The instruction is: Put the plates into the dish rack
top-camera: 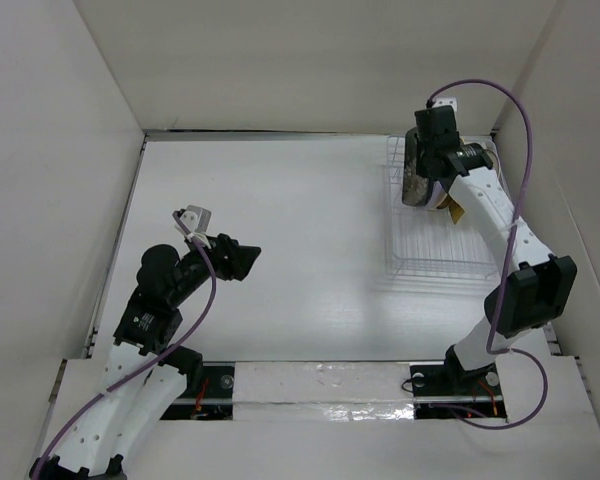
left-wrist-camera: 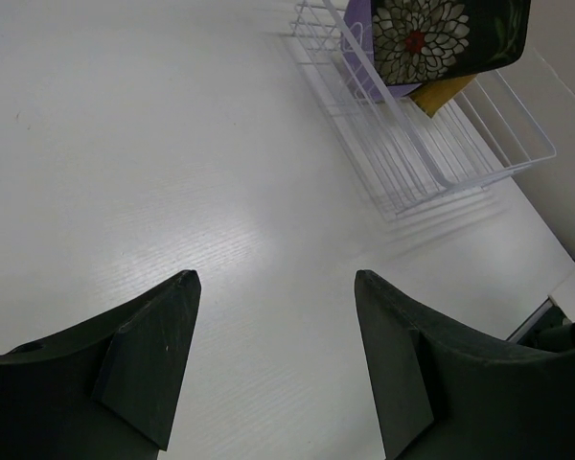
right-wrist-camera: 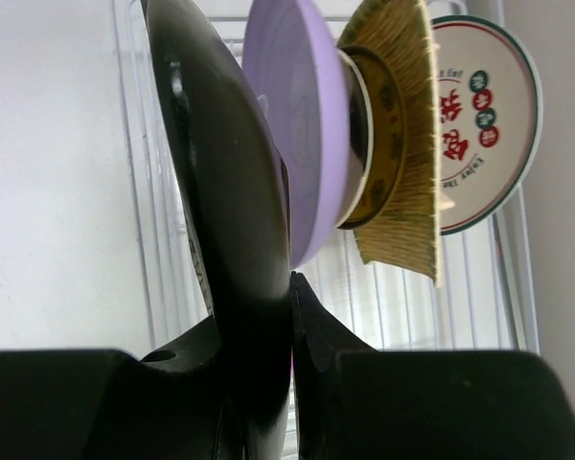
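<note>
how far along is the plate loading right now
Done: at least the lilac plate, yellow woven plate and white plate with red marks stand in the dish rack. In hand: the right gripper is clamped on the black floral plate at the rack. Left: seat it and release; the open left gripper holds nothing.
</note>
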Motion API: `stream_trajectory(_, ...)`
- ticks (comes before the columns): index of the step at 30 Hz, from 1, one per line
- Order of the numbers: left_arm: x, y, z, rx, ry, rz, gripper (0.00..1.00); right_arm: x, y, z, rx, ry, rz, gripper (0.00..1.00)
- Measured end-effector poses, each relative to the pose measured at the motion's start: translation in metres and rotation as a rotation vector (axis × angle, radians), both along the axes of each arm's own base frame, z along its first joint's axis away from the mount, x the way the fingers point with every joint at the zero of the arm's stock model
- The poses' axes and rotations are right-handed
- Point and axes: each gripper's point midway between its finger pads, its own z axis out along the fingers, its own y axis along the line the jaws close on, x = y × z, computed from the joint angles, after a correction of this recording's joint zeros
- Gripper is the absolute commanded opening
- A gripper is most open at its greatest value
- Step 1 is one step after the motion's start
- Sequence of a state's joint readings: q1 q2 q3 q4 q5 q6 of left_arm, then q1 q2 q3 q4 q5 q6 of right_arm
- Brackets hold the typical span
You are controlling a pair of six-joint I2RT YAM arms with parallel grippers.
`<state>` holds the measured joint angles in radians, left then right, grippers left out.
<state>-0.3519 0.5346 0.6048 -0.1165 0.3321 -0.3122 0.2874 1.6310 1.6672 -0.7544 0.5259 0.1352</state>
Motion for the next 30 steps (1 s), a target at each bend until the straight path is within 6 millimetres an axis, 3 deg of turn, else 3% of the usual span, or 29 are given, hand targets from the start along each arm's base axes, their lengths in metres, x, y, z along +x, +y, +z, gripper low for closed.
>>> stream_trajectory(4,0.0,0.0,0.0,0.0,0.0,0.001,0.63,0.0,-0.008,0.001,-0.004,-0.009,-0.023,0.0)
stream_trajectory(16,0.001,0.001,0.0,0.001,-0.002,0.009,0.63,0.012,-0.009,-0.061,-0.029,0.139,-0.025,0.0)
stream_trajectory(20,0.001,0.002,0.0,0.002,-0.003,0.014,0.63,0.023,-0.006,-0.065,-0.03,0.152,-0.02,0.0)
stream_trajectory(22,0.002,0.003,0.0,0.002,-0.003,0.018,0.62,0.028,-0.005,-0.062,-0.032,0.142,-0.025,0.11)
stream_trajectory(23,0.002,0.003,0.0,0.002,-0.003,0.019,0.62,0.03,-0.006,-0.06,-0.034,0.137,-0.029,0.26)
stream_trajectory(26,0.002,0.003,0.0,0.003,-0.003,0.022,0.61,0.041,-0.006,-0.053,-0.038,0.102,-0.043,0.48)
stream_trajectory(30,0.002,0.003,0.0,0.003,-0.003,0.023,0.59,0.055,-0.008,-0.033,-0.032,0.022,-0.064,0.61)
